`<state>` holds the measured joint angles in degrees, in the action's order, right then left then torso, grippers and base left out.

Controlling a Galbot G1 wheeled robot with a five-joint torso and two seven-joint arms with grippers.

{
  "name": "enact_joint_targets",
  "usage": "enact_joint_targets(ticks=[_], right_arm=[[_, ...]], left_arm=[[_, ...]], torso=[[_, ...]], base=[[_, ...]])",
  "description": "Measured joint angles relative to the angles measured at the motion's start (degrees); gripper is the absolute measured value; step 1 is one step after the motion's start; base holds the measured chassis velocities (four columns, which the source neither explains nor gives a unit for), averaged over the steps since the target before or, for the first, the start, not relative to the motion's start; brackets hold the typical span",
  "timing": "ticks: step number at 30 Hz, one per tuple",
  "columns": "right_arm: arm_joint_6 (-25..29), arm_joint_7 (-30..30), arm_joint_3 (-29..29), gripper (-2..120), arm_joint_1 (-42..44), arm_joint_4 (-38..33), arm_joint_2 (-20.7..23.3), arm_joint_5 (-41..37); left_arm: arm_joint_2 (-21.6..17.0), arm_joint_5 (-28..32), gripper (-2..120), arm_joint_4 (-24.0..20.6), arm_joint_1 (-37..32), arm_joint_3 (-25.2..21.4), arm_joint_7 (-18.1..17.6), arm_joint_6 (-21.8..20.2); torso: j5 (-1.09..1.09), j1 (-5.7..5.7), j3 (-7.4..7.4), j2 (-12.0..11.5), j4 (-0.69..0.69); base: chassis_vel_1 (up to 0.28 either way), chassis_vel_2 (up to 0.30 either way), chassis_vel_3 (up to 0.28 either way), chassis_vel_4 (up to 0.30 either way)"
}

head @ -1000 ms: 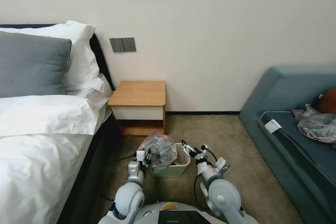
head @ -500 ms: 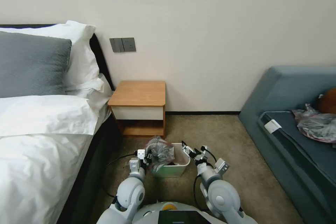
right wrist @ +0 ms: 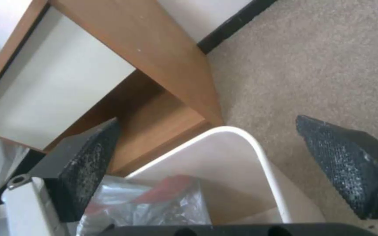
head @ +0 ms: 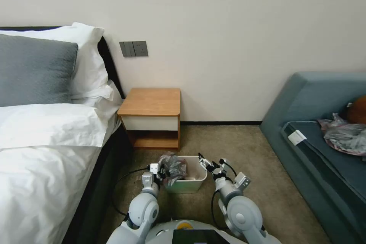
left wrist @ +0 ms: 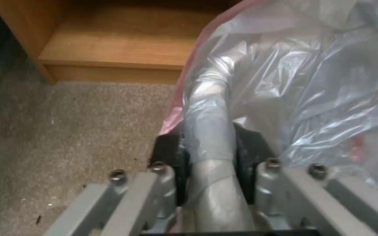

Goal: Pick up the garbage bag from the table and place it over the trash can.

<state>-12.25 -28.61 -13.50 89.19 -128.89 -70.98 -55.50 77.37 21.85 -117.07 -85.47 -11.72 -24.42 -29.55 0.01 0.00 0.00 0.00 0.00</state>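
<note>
Clamping garbage bag [head: 173, 167]: left gripper [head: 161, 170] | right gripper [head: 204, 162] spread wide, trash can [head: 199, 175] rim

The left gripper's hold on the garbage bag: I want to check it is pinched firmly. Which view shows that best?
The left wrist view: the left gripper shows close up, closing on the garbage bag draped over the trash can's rim. The head view shows the gripper small beside the trash can. The right wrist view shows crumpled bag inside the can.

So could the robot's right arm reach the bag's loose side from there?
Probably yes: the right end effector is open at the trash can rim, beside the garbage bag, with nothing between.
</note>
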Motion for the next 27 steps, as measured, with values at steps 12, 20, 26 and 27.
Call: enact_joint_targets(ticks=[12, 20, 26, 27], right_arm=[[-1.2, 3.1, -1.4, 100, -1.6, -7.8, 3.5, -2.2], [-6.9, 15.7, -3.8, 100, -3.3, -11.5, 10.4, -0.6], [-8.7, 19.6, 0.1, 100, -4.0, -11.7, 13.4, 3.3], [-8.8, 20.7, 2.0, 100, -4.3, -11.2, 13.8, 6.0]], left_arm=[[-0.4, -0.7, 6, -1.8, -3.2, -2.2, 0.9, 11.7], [-0.3, -5.9, 6, -3.7, -6.2, -4.4, 3.6, 21.2], [-0.2, -9.4, 6, -3.9, -7.2, -5.2, 5.1, 25.8], [-0.2, -9.9, 6, -4.3, -7.4, -5.2, 5.4, 26.7]], torso=[[0.0, 0.0, 0.0, 0.0, 0.0], [-0.01, 0.0, 0.0, 0.0, 0.0], [-0.01, 0.0, 0.0, 0.0, 0.01], [-0.02, 0.0, 0.0, 0.0, -0.03]], base=[[0.0, 0.0, 0.0, 0.0], [0.0, 0.0, 0.0, 0.0], [0.0, 0.0, 0.0, 0.0], [0.0, 0.0, 0.0, 0.0]])
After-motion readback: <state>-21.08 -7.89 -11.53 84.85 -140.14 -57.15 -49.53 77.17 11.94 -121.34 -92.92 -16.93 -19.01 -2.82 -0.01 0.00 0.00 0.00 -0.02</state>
